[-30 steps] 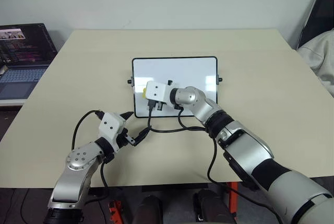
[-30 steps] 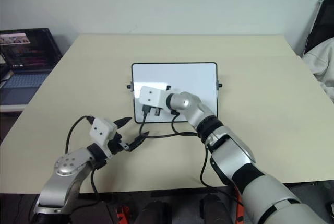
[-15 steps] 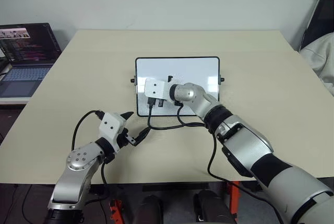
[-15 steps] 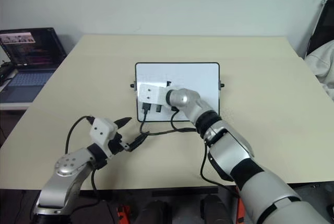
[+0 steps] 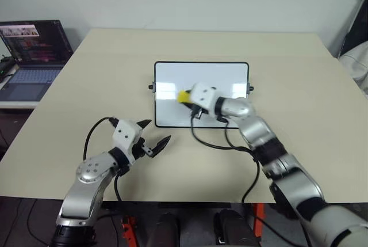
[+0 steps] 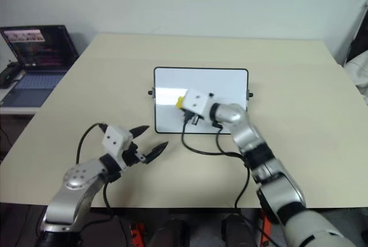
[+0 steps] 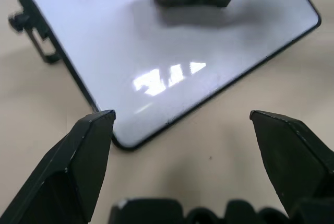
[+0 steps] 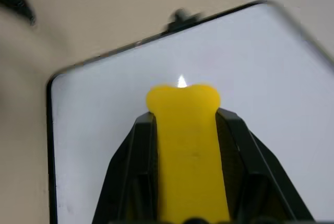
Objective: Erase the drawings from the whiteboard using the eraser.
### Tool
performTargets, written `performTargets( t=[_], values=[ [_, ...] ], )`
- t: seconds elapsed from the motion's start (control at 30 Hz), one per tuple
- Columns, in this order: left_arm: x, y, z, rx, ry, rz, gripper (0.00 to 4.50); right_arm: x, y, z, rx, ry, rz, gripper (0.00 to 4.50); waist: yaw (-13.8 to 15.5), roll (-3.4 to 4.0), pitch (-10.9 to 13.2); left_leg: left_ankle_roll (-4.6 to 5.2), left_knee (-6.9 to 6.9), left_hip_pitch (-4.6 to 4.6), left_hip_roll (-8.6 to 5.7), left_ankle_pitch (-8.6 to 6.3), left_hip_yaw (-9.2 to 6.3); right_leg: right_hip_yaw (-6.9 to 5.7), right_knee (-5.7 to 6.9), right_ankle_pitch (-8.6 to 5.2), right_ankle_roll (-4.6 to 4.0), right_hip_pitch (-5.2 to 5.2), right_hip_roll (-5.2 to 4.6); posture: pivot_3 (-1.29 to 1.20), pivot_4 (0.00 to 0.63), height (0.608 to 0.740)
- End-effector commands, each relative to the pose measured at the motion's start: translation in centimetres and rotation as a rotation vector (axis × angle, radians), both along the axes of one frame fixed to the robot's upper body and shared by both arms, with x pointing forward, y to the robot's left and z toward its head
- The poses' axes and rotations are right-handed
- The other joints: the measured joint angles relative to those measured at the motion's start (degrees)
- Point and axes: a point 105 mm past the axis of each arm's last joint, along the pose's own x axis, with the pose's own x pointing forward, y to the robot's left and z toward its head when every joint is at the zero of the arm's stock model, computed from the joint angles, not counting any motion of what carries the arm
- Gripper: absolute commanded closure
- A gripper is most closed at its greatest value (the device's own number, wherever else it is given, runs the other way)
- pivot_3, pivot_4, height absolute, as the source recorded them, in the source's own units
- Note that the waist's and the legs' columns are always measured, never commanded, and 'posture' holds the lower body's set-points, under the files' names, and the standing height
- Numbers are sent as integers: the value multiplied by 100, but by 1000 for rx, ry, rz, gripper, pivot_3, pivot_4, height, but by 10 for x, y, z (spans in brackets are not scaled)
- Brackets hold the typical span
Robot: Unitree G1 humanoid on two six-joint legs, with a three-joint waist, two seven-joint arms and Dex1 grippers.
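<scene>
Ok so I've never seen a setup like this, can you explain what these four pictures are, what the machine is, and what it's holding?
This is a humanoid robot with two arms, each ending in a two-fingered black gripper. The two wide pictures come from cameras in its head, looking down over a beige table. The two close-ups come from cameras on its wrists, looking along the fingers. On the table lies a small whiteboard with a black frame; its visible surface looks clean. The right gripper is shut on a yellow eraser, held over the board. The left gripper is open and holds nothing, near the board's corner. A laptop sits off to the left.
</scene>
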Motion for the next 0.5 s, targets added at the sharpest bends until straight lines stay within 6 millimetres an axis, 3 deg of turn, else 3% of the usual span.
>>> performTargets(
  t=[0.03,0.13,0.23,0.4,0.5],
  values=[
    [3,-26,28,-2,-71,-112,0,-33,-34,39,227,32,-67,3336,9,0,0,-1,1,-29,2,0,-6,-2,-2,0,0,-18,-4,0,150,740],
    [7,-50,37,63,-80,-232,0,-54,-89,33,296,88,-264,3337,2,0,0,-5,6,-49,-1,-2,-3,-3,-10,-3,5,-34,-6,0,150,740],
    [9,-70,49,88,-107,-344,0,-74,-135,12,339,214,-469,3337,4,0,0,-5,5,-49,-9,-2,4,-5,-14,-6,9,-32,0,0,150,740],
    [3,-104,55,124,-105,-568,0,-84,-177,-26,331,341,-754,3337,-71,2,0,-4,3,-21,-11,-2,38,8,-4,-7,11,-26,16,0,150,740],
    [0,-122,56,148,-101,-706,0,-78,-185,-47,326,393,-853,3337,-83,1,0,-3,3,5,-15,-2,57,9,-4,-14,23,-7,29,0,150,740]
  ],
)
